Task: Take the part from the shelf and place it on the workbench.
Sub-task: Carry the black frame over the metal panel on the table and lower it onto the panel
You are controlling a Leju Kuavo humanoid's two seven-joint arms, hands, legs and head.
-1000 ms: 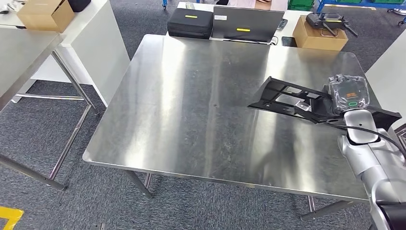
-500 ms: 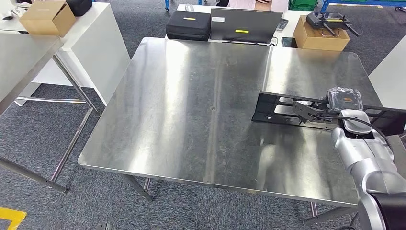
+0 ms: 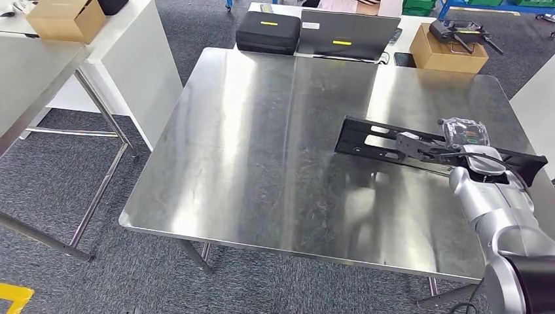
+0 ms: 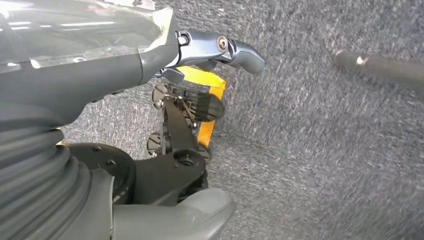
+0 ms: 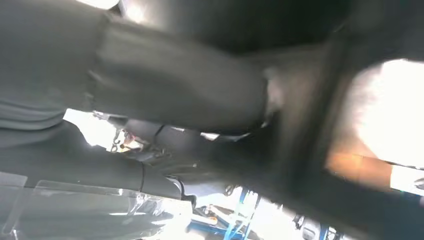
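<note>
The part (image 3: 374, 140) is a long, flat black plastic frame with cut-outs. It lies level and low over the right side of the steel workbench (image 3: 262, 144), its reflection showing just beneath it; I cannot tell whether it touches the surface. My right hand (image 3: 466, 133), in a clear plastic cover, grips the part near its right end. In the right wrist view the thick thumb (image 5: 175, 95) presses against the dark, blurred part (image 5: 310, 150). My left hand (image 4: 200, 85) hangs over grey carpet with its fingers apart and nothing in them.
A black case (image 3: 268, 31), a grey laptop (image 3: 347, 34) and a cardboard box (image 3: 450, 53) sit on a table behind the workbench. To the left stand a white table (image 3: 141, 59) with another cardboard box (image 3: 65, 18) and a second steel table (image 3: 33, 78).
The part has gone from tilted to level and dropped closer to the workbench, with my right hand still gripping it. The head view has shifted slightly.
</note>
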